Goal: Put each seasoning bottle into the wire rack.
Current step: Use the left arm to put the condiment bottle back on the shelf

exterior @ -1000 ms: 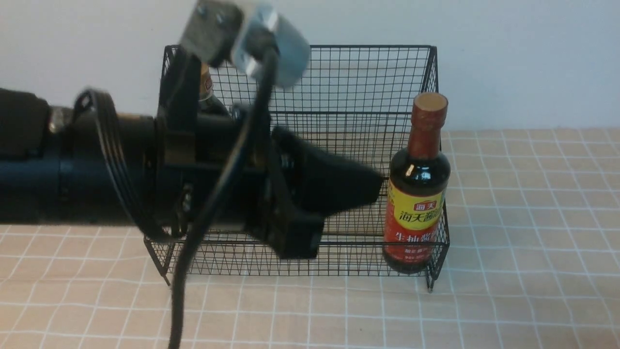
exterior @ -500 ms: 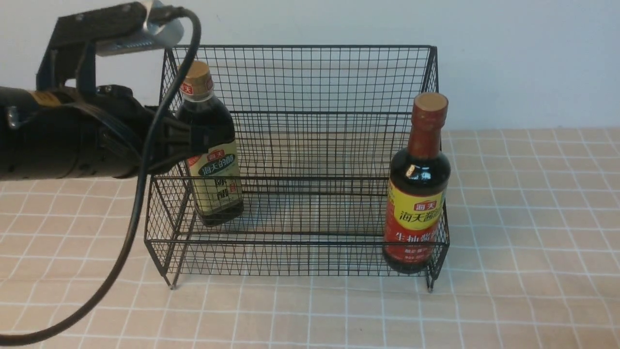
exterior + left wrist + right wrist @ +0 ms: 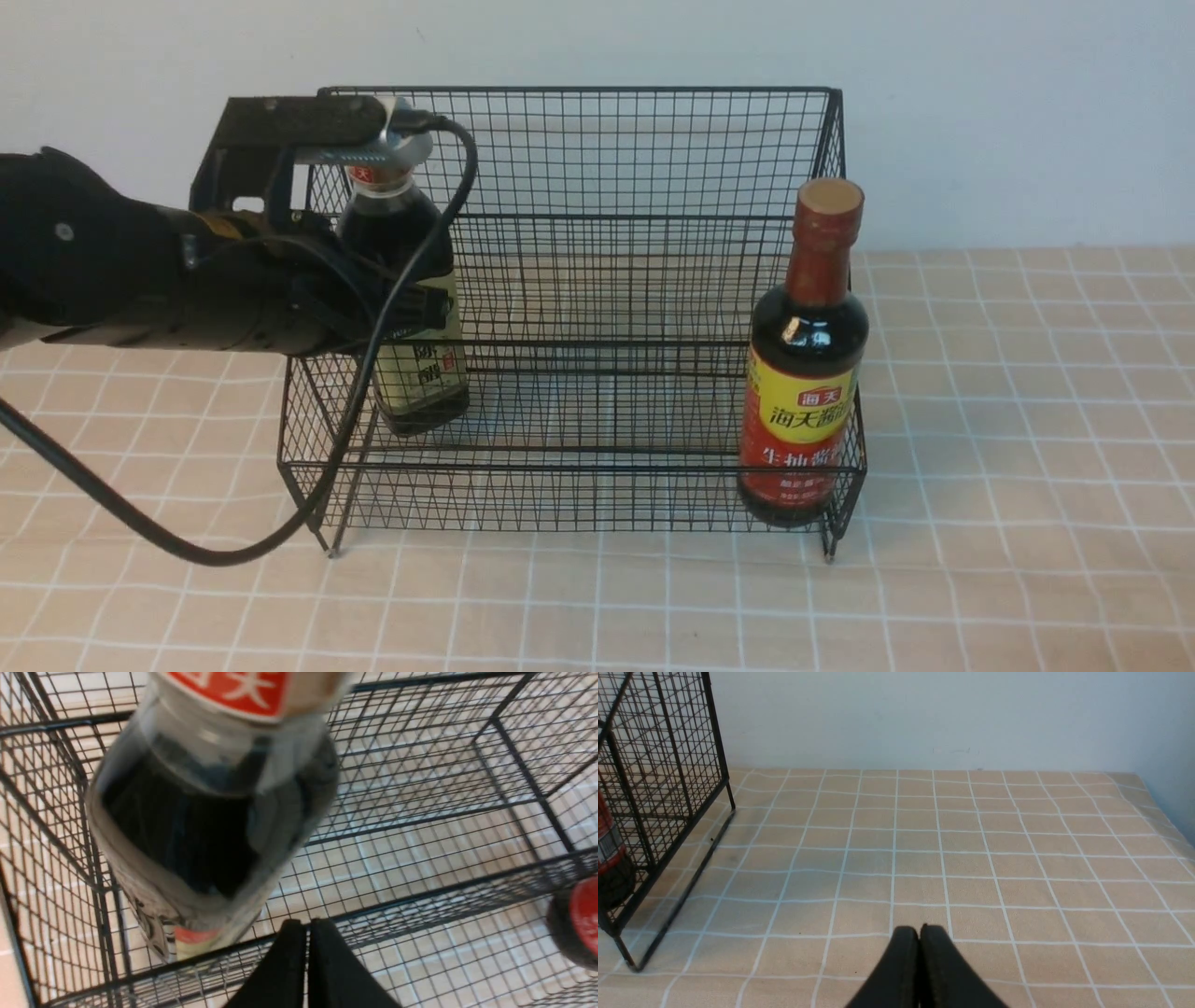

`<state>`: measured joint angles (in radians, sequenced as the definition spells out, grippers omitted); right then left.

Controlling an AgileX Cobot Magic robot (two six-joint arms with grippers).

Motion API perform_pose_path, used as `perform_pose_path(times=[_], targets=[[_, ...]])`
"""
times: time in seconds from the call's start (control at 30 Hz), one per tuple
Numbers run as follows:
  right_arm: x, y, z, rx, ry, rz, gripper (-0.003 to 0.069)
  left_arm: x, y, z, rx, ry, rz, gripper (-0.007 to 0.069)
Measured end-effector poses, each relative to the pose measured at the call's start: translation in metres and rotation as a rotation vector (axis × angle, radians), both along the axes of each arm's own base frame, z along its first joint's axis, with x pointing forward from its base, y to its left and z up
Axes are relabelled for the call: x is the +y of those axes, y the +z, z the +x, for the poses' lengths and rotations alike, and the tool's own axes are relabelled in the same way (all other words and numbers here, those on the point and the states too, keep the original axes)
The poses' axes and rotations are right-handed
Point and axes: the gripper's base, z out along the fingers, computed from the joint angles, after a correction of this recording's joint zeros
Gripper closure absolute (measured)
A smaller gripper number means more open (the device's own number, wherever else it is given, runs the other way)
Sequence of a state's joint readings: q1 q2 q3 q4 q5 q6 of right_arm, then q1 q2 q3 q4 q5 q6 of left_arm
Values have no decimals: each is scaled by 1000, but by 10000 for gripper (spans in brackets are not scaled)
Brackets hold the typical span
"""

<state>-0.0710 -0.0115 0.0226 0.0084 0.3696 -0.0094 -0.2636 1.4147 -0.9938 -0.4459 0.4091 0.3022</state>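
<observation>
The black wire rack [image 3: 653, 149] stands on the checked cloth. Upright at its left end is the squarish seasoning bottle [image 3: 425, 373]; my left wrist camera mount hides its cap. Upright at the rack's right end is the round seasoning bottle [image 3: 808, 373] with the red-brown neck. My left gripper [image 3: 437, 306] is shut and empty, its tips in front of the squarish bottle's label; whether they touch it I cannot tell. In the left wrist view the squarish bottle [image 3: 210, 826] looms beside the shut left gripper [image 3: 307, 924]. My right gripper [image 3: 920, 929] is shut and empty over cloth, right of the rack [image 3: 668, 788].
A black cable [image 3: 187, 551] from my left arm loops down in front of the rack's left front foot. The white wall [image 3: 1027, 112] stands right behind the rack. The checked cloth [image 3: 971, 849] stretches to the table's right edge.
My left arm has swung out of the middle of the view to the left, uncovering the squarish bottle, then edged back so its tips sit before the label. Both bottles have stayed put.
</observation>
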Motion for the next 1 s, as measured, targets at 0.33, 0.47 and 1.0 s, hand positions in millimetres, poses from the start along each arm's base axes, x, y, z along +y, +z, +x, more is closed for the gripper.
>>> perform_pose_path(times=[0.33,0.47,1.0], targets=[[0,0,0,0,0,1,673,2,-17,10,4,-31,111,631],[0,0,0,0,0,1,673,3,-16,13,-26,-32,137,631],[0,0,0,0,0,1,673,19,-20,23,-44,32,142,631]])
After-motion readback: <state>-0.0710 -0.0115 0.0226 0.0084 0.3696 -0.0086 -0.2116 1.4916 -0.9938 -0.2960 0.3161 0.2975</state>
